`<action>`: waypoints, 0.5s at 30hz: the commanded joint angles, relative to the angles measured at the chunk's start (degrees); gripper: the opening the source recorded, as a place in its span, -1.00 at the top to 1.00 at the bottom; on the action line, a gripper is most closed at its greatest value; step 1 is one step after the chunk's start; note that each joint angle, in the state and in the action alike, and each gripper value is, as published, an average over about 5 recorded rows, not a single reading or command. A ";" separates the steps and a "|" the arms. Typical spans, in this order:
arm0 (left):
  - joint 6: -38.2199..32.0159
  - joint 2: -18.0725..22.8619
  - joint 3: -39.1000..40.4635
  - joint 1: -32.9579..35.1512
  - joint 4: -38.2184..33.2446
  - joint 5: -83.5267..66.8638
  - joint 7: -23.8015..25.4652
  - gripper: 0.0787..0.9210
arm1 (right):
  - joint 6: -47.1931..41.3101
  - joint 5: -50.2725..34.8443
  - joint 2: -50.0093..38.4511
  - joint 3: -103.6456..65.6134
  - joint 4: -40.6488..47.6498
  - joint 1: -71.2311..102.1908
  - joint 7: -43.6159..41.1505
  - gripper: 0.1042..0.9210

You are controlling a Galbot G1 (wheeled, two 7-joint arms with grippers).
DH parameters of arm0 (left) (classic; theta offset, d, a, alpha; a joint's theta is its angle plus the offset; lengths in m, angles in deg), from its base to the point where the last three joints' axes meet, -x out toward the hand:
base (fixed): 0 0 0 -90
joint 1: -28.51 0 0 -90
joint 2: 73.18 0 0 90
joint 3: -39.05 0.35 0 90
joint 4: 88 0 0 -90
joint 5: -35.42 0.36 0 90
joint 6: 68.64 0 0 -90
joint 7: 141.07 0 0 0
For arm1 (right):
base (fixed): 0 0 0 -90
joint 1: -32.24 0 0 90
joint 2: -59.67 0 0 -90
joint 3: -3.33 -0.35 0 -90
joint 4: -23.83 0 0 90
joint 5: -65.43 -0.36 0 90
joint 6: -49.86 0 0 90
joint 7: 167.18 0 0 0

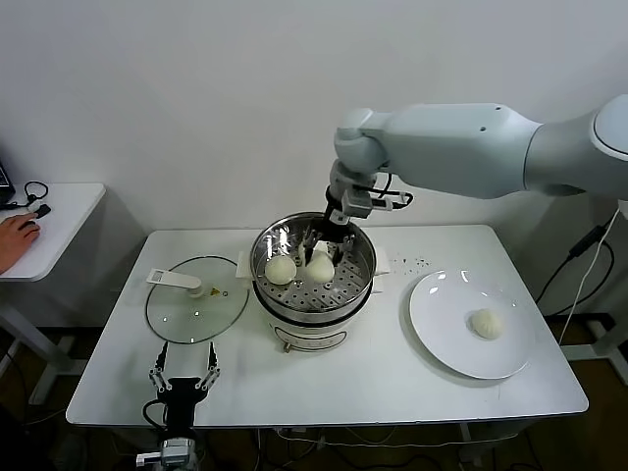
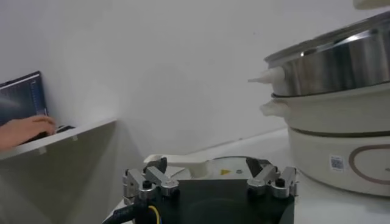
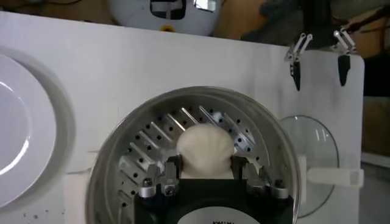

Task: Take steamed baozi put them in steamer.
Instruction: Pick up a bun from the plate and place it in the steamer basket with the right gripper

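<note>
A: Where was the right gripper (image 1: 320, 242)?

B: Inside the steamer (image 1: 361, 253), jaws clamped on a baozi (image 3: 205, 151) above the tray, beside another bun (image 1: 281, 269).

A: The risk?

B: Sticky dough might have clung, or nudged its neighbour. One bun (image 1: 486, 323) waited on the plate (image 1: 442, 334); the left gripper (image 1: 183, 376) idled, apart.

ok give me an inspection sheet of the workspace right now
Surface: white table.
Job's things: steamer at centre; one baozi on its tray, a second baozi in the right gripper over the tray, a third baozi on the plate.
Clutter: glass lid left of the steamer.
Grippers: right shut on the second baozi; left gripper open, parked at the near edge.
Cables: black cable at far right.
Surroundings: white wall; side desk with a hand.
</note>
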State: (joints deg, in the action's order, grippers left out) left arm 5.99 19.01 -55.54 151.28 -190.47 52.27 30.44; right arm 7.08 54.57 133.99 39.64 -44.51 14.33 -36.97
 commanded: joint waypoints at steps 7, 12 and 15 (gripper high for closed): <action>-0.21 2.80 -0.20 -0.17 0.41 -0.51 0.01 -0.77 | -0.29 1.29 3.31 0.64 1.04 3.81 -0.39 -0.10; -0.24 2.80 -0.24 -0.32 0.61 -0.60 0.02 -0.77 | -0.26 1.29 3.85 0.56 2.26 4.31 -0.55 -0.10; -0.22 2.80 -0.24 -0.43 0.61 -0.63 0.03 -0.77 | -0.21 0.89 4.13 0.70 2.79 4.53 -0.47 -0.12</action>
State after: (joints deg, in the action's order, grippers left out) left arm 5.76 19.02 -55.75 150.91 -189.88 51.72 30.45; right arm 7.05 55.53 137.19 40.20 -42.61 17.89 -37.49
